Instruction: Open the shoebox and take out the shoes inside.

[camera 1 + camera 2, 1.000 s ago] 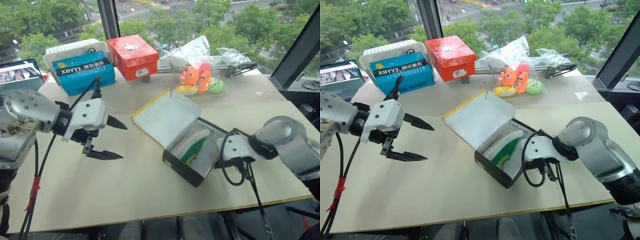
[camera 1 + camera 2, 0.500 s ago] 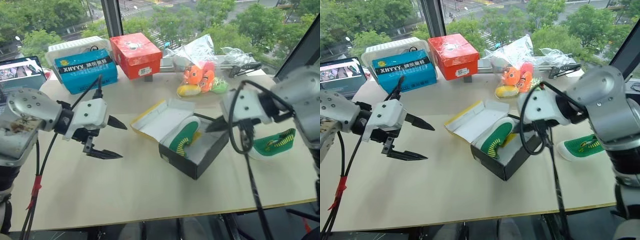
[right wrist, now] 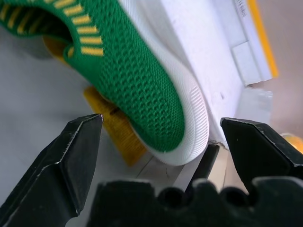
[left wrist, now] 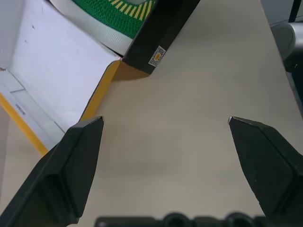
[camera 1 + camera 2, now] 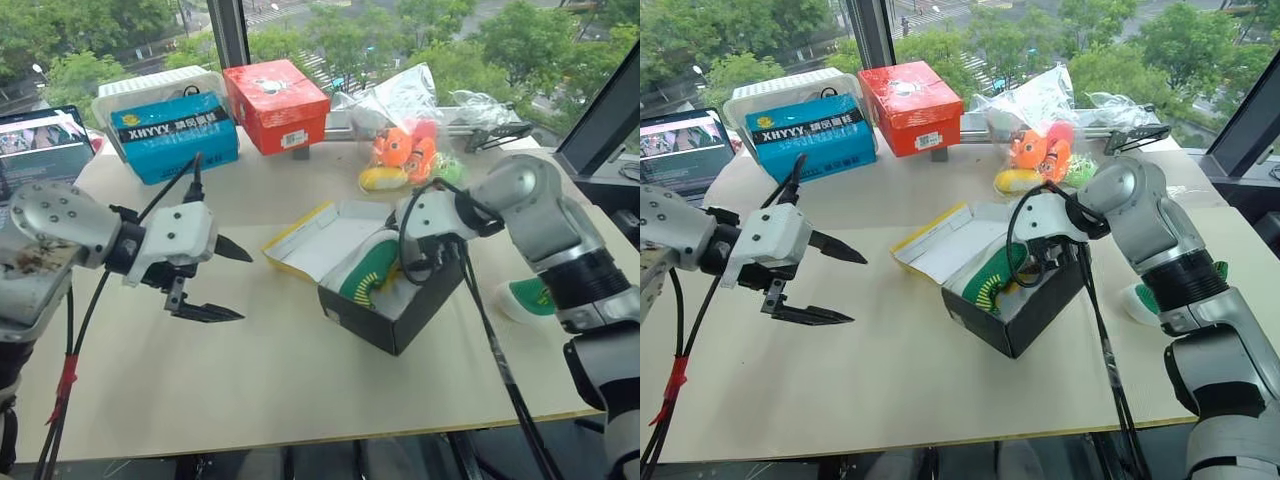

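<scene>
Tabletop (image 5: pixel 250 390): pale beige board, matte, front edge trimmed in light wood; a seam runs across it toward the far side. Windows behind: large panes with dark frames, one upright (image 5: pixel 228 35) at the left of centre, one slanted member (image 5: pixel 600 100) at the right. Outside: green treetops and a stretch of road seen from high above. Light: even daylight. Far edge of tabletop, left to right: laptop (image 5: pixel 40 145) with lit screen; white box (image 5: pixel 150 88); blue box (image 5: pixel 175 135) with black band; red-orange box (image 5: pixel 275 100); clear plastic bag (image 5: pixel 395 95) over orange and yellow plush toys (image 5: pixel 405 155); grey metal rail (image 5: pixel 345 122) along the sill.
</scene>
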`<action>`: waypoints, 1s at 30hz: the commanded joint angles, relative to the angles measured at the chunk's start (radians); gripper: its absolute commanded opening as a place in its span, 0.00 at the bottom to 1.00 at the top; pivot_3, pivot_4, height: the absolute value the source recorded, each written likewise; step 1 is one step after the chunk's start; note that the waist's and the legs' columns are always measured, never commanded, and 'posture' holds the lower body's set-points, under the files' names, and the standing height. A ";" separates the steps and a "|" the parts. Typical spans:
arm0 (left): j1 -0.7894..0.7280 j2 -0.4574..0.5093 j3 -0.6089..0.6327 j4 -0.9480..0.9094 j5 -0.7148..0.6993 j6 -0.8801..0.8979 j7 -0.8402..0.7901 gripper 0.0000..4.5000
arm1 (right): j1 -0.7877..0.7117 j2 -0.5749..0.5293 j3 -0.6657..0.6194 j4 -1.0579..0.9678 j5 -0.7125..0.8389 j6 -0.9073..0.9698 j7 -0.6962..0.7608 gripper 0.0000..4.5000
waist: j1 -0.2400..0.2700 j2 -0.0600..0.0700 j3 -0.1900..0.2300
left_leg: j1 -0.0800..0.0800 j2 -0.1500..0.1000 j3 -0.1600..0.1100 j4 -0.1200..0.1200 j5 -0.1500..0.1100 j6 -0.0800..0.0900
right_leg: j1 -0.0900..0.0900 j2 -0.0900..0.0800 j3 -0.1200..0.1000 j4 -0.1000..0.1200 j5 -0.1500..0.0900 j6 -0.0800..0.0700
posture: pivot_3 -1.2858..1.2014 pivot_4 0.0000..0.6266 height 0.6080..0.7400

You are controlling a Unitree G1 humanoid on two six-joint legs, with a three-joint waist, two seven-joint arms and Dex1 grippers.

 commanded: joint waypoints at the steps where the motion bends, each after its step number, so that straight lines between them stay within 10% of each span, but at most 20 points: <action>1: 0.012 0.032 0.055 -0.030 -0.018 0.012 0.010 1.00 | 0.073 -0.077 -0.029 -0.134 0.048 0.051 0.102 1.00 | 0.003 0.000 0.000 | -0.001 0.000 0.000 0.000 0.000 0.000 | 0.000 0.000 -0.001 0.000 0.000 0.000 | 0.52 0.24 1.00; 30: -0.028 0.032 0.031 -0.002 -0.007 -0.006 0.001 1.00 | 0.080 -0.027 -0.071 -0.232 0.064 0.188 0.003 1.00 | -0.007 0.000 0.000 | -0.001 -0.001 0.001 0.003 -0.001 0.001 | -0.002 -0.001 0.000 0.000 0.000 0.001 | 0.52 0.24 1.00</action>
